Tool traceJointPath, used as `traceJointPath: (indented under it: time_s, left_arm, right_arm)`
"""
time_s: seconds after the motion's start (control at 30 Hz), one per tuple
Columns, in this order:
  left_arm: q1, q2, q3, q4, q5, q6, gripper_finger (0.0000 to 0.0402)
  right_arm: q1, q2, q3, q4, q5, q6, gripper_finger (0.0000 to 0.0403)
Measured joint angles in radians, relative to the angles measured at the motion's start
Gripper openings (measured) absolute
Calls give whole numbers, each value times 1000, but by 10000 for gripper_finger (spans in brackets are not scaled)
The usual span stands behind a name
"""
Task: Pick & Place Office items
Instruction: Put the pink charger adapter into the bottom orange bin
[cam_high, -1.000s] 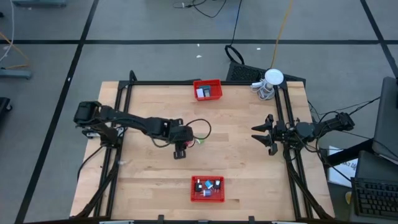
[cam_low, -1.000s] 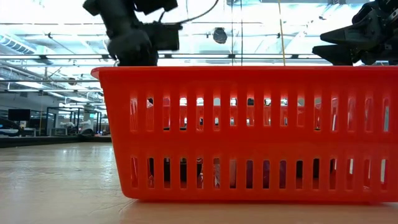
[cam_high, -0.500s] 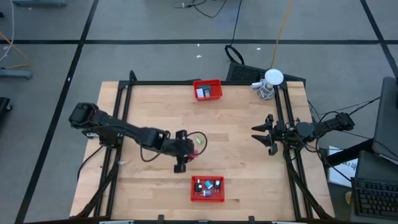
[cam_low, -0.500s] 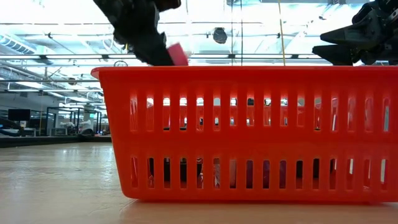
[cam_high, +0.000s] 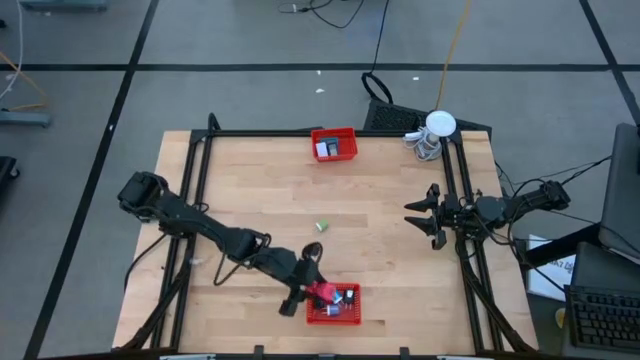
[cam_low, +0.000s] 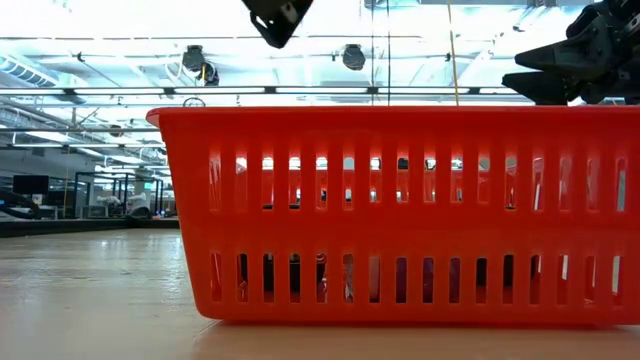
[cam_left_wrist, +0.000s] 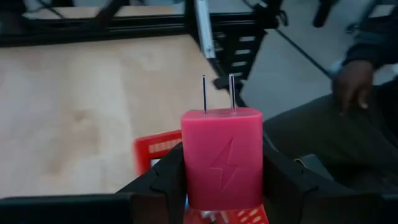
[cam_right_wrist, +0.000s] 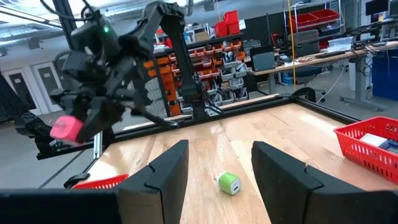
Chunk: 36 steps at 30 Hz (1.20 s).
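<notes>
Now pink charger (cam_left_wrist: 222, 158) over basket rim (cam_high: 331, 290)

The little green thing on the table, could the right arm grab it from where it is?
Probably yes. The little green thing lies alone on bare wood, and the right gripper faces it with open fingers and nothing between them. The left gripper is busy holding a pink charger over the near red basket.

High view straight down; low view level, close behind red basket (cam_low: 400, 215); both share it.
</notes>
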<state>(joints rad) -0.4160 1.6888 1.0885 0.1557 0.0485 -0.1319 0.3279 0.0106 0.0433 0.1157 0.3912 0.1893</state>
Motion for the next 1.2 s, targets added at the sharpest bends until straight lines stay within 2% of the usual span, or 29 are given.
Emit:
traceJointPath:
  time_s: [0.3, 0.53, 0.67, 0.97, 1.2]
  left_arm:
    - [-3, 176, 0, 239, 39, -13, 160]
    - [10, 293, 0, 443, 131, -58, 154]
    - [10, 342, 0, 537, 162, -62, 164]
    - [25, 389, 0, 551, 168, -72, 154]
    - [23, 388, 0, 552, 169, -61, 173]
  right_arm:
    - [0, 0, 0, 0, 0, 0, 165]
    - [0, 0, 0, 0, 0, 0, 165]
    - [0, 0, 0, 0, 0, 0, 165]
    - [0, 0, 0, 0, 0, 0, 165]
    - [0, 0, 0, 0, 0, 0, 165]
